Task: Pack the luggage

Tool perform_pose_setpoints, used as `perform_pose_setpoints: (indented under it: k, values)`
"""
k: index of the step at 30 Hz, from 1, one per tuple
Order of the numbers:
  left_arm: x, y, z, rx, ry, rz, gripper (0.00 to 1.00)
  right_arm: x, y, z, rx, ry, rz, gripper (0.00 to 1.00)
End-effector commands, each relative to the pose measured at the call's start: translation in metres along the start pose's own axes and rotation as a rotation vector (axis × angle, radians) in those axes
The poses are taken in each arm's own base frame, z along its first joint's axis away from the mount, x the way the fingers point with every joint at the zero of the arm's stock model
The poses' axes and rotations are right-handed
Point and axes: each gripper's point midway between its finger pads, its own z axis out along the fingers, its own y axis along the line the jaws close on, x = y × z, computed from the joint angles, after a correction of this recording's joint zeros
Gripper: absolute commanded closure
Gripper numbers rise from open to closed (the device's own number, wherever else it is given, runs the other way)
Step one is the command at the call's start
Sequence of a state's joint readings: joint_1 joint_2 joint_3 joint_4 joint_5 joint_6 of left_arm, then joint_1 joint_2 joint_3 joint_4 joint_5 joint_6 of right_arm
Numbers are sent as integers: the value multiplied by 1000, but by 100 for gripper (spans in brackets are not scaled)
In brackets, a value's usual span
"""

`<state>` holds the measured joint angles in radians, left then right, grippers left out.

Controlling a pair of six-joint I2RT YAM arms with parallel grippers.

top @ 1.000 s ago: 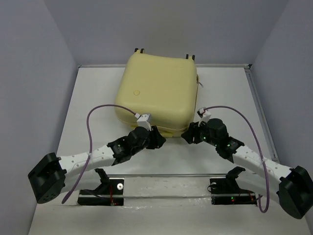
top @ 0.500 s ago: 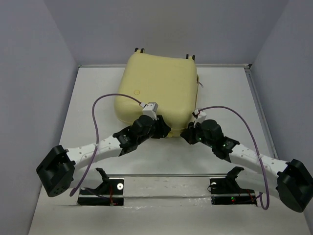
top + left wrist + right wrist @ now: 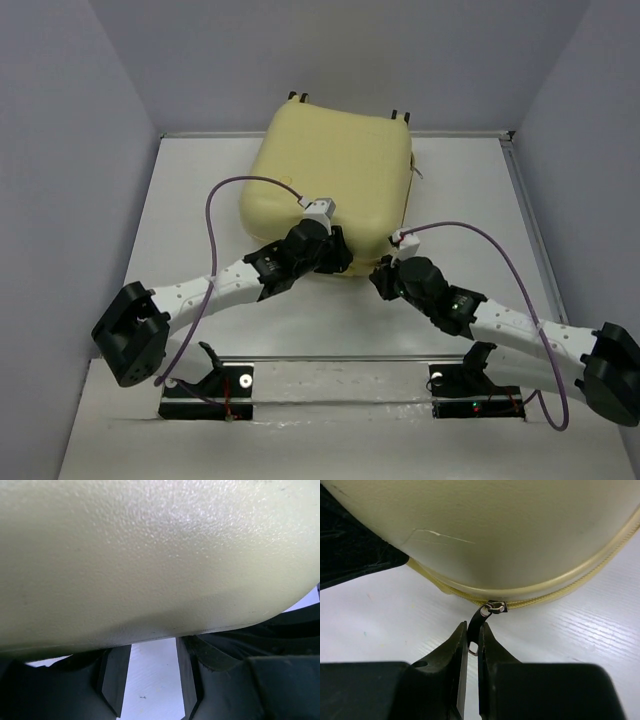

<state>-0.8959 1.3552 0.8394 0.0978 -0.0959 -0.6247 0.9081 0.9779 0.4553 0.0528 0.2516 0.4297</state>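
Luggage [image 3: 330, 185] lies flat with its lid down at the far middle of the table [image 3: 200, 200], its wheels toward the far edge and its near right corner facing the arms. The step in hand looks like running the zip round to close it.

The right pincer [image 3: 473, 631] is clenched on the small black zipper pull [image 3: 487, 611], which hangs from the slider on the pale zip track [image 3: 560, 592] at that near corner. Only the end of the tab sits between the tips, so the hold is thin. Which stretch of track is already closed I cannot tell.

The left pincer [image 3: 152, 662] is pushed in low against the near edge, under the curve of the lid. Its jaws stand apart with bare table showing between them, grasping nothing.

To do this well, the pull should go along the track rather than away from it, with the tab kept low and nearly in line with the teeth. The wrist should turn as the corner curves. A steady, slow draw suits such a small tab, since a jerk would likely slip it free. The left arm seems best used as a brace, pressing on the near edge so the case does not slide or swing on the table.
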Motion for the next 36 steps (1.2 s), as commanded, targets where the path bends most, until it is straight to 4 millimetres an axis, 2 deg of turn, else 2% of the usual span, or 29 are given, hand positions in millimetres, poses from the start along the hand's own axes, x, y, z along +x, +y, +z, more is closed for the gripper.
perform_pose_setpoints:
  k: [1,2,4,5,8,9,10,12,13,14,17,20,22,23,24,25,26,27,28,29,30,32,33,35,36]
  values:
    - [-81,-37,11,106,-252,-56,49,11,138,-45,-603,149,-6,93]
    - [-84,-40,11,110,-260,-59,49,9,158,-55,-702,137,-1,93]
    - [-86,-40,13,108,-265,-68,49,8,170,-63,-755,130,0,93]
    - [-87,-41,13,111,-268,-72,49,-1,174,-65,-771,95,11,93]
    - [-87,-42,15,111,-266,-82,49,-15,166,-70,-738,18,52,93]
    - [-85,-41,16,113,-263,-85,49,-26,154,-66,-661,-38,98,93]
    - [-84,-42,17,117,-262,-88,49,-28,146,-59,-610,-60,108,93]
    - [-81,-42,21,125,-260,-101,49,-36,148,-53,-586,-77,140,93]
    - [-80,-45,22,141,-254,-104,49,-47,159,-52,-611,-89,141,93]
    - [-81,-47,24,150,-252,-107,49,-41,170,-42,-635,-70,139,93]
    - [-79,-52,28,168,-235,-101,49,-35,208,-38,-794,-62,112,93]
    - [-79,-48,29,163,-233,-86,49,-34,223,-32,-830,-79,112,93]
    - [-84,-42,23,164,-242,-90,48,-35,216,-35,-820,-113,120,93]
    - [-82,-38,22,163,-234,-83,44,-27,205,-31,-769,-93,119,93]
    - [-87,-39,14,170,-245,-82,40,-33,188,-31,-691,-128,135,93]
    - [-91,-32,9,159,-255,-86,36,-30,178,-31,-648,-122,125,93]
    - [-86,-24,6,143,-245,-84,25,-19,164,-28,-580,-91,115,93]
    - [-89,-21,-1,142,-254,-88,20,-21,152,-27,-528,-105,121,93]
    - [-101,-21,-18,150,-292,-92,16,-25,143,-33,-508,-119,135,93]
    - [-103,-9,-24,117,-294,-92,10,-17,135,-34,-480,-94,132,93]
    - [-117,-9,-43,126,-334,-91,8,-16,128,-32,-454,-93,138,93]
    - [-125,6,-60,77,-340,-87,6,-12,122,-34,-434,-74,131,93]
    - [-150,15,-81,56,-405,-81,5,-12,121,-33,-425,-72,130,93]
    - [-160,34,-98,-2,-404,-81,5,-11,120,-32,-419,-67,129,93]
    - [-186,51,-116,-42,-469,-89,5,-9,120,-30,-414,-60,125,93]
